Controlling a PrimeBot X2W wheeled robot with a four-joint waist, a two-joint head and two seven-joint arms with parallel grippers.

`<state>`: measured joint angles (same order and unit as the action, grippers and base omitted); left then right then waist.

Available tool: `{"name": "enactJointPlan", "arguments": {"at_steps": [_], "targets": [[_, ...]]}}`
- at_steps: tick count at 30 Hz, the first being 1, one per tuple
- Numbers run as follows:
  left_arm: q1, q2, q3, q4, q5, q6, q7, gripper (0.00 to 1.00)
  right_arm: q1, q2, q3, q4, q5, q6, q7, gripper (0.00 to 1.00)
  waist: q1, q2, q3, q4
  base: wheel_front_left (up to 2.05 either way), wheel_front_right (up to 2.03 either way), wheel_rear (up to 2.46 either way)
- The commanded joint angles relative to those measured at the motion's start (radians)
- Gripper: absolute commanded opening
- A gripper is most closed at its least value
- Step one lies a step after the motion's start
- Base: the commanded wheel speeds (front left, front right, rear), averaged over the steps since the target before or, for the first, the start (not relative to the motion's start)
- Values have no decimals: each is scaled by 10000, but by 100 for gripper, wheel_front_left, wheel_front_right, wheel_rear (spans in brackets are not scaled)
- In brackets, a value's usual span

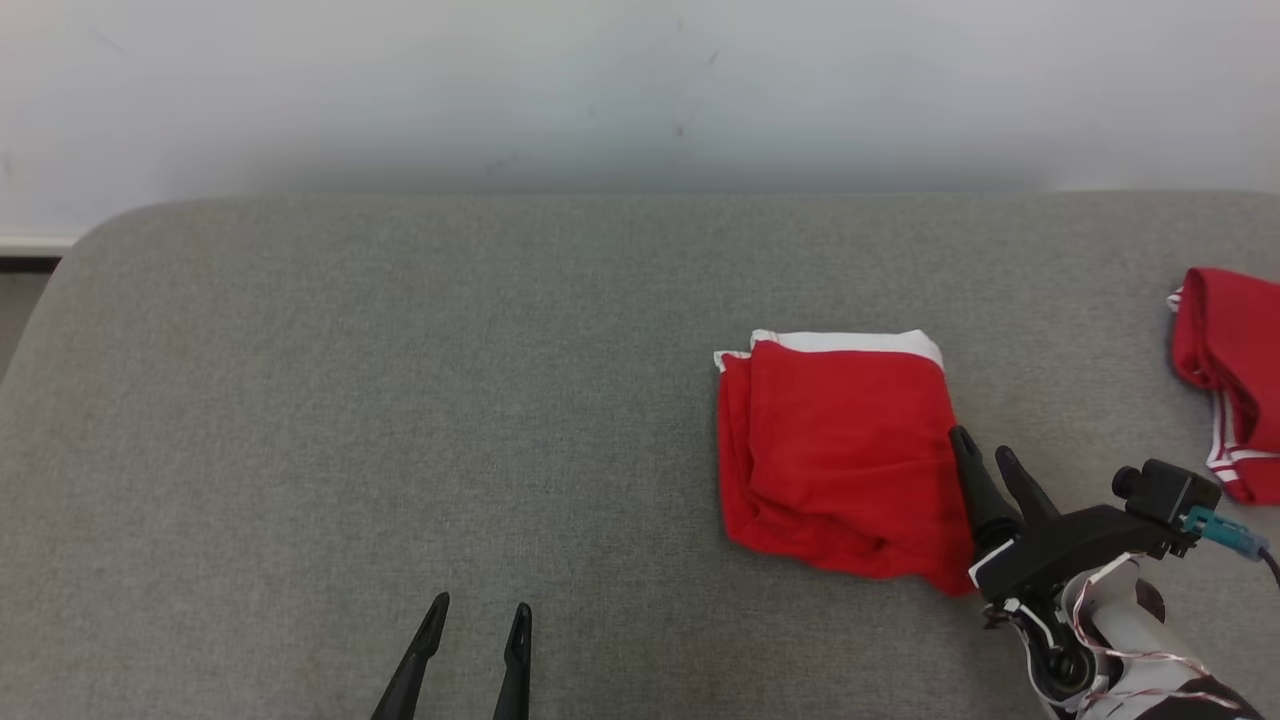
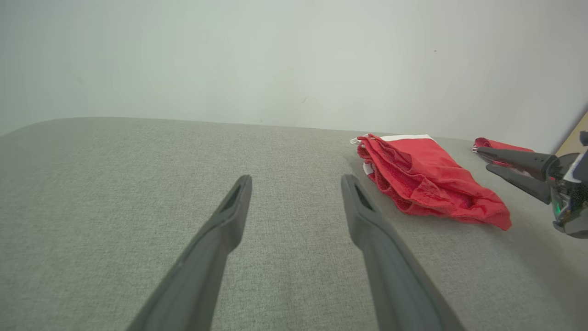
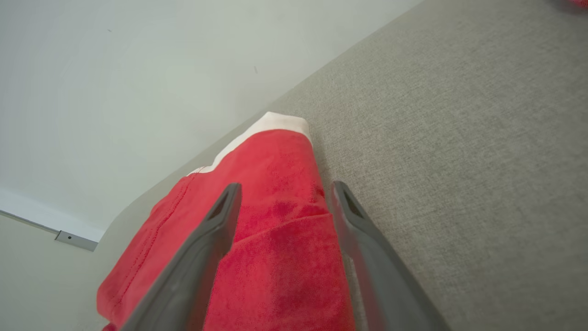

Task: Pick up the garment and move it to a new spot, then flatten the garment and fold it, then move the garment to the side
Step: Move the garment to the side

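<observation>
Garment [image 1: 840, 450] of red cloth with a white band lies folded on the grey padded surface [image 1: 300, 400], toward 3 o'clock of centre in the head view. From the left: the left gripper [image 1: 480, 612] sits at 6 o'clock over bare fabric, fingers spread, holding nothing. Next lies the garment. At its 3 o'clock edge the right gripper [image 1: 982, 444] stands released, one finger over the red cloth, the other just beside it, grasping nothing. Farthest right, past 3 o'clock, a second red garment [image 1: 1225, 370] lies well apart.
</observation>
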<state>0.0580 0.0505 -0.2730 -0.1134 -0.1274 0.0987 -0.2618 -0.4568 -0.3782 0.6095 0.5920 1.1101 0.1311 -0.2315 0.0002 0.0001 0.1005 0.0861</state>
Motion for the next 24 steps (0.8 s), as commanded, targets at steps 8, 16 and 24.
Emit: {"name": "enactJointPlan", "arguments": {"at_steps": [8,16,24], "targets": [[-495,7,-243,171,-32,-73,-28,100,-808,-468,925,465,1576,-8,41,100,-2,-1,794,525,0,0,0],[-732,7,-377,143,59,-62,-28,100,-939,-633,1707,1004,2573,-8,-1,100,-2,-1,1049,607,0,0,0],[-779,7,-364,124,88,-15,-28,100,-1030,-648,2217,897,2905,-8,-102,0,-2,-1,1128,524,0,0,0]]}}
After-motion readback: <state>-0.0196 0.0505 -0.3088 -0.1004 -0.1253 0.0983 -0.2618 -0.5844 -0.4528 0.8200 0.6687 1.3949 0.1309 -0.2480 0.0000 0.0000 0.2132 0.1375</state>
